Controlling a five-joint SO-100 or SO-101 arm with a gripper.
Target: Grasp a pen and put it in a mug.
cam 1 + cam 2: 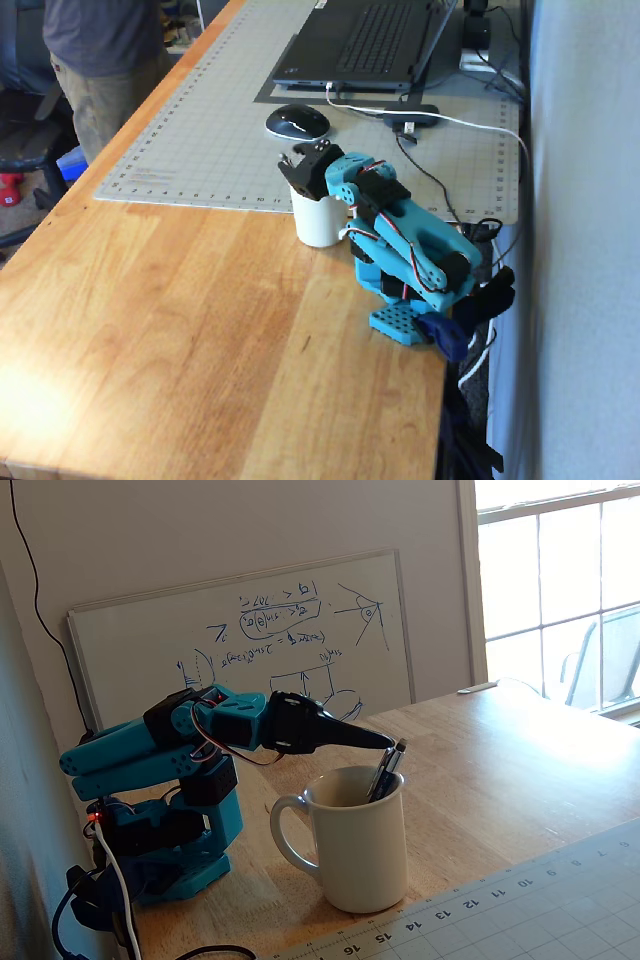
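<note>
The white mug point(317, 222) stands on the wooden table just in front of the cutting mat; it also shows in a fixed view point(360, 850) with its handle to the left. The dark pen point(383, 775) stands inside the mug and leans on the right side of the rim, its silver end sticking up above it. My gripper point(388, 742) hovers over the mug's mouth, its black fingertip right beside the pen's top end. From the other side the gripper point(300, 160) covers the mug's opening, its jaws stand slightly apart, and the pen's top end shows at their tips.
A grey cutting mat point(210, 130) carries a computer mouse point(297, 122) and a laptop point(365, 40) behind the mug. Cables point(470, 125) run along the right. A person point(100, 60) stands at the far left. A whiteboard point(250, 640) leans on the wall.
</note>
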